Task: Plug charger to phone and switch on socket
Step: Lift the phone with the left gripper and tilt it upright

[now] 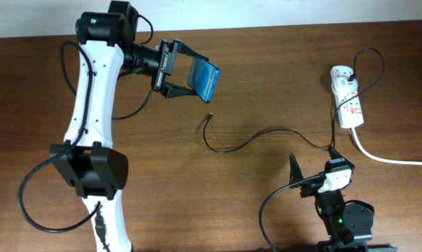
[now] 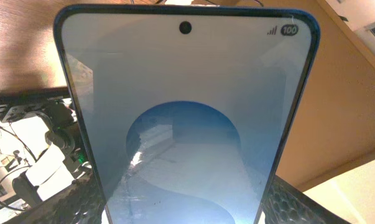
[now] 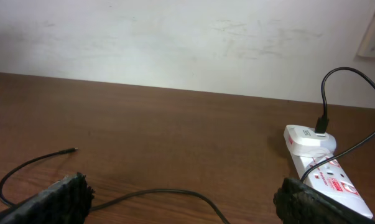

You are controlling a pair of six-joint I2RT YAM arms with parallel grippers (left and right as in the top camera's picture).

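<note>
Blue-screened phone is just left of centre, clamped in the left gripper and, it seems, held clear of the table with the screen tilted up. That is probably to present its port end for plugging. The port itself is not visible: the left wrist view shows only the screen, with the camera hole at the far end. The gripper's fingers are closed on the phone's two long edges.

Charger lies loose on the wood. Its tip is free, near the phone but apart from it. The other end runs right to the white adapter, seated in the power strip at far right. Switch position is too small to tell.

Right gripper is held well above the table at near right, fingers spread wide and holding nothing. The cable lies ahead and below them, untouched, so the gripper looks poised to pick it up. Plugging is not yet done.
</note>
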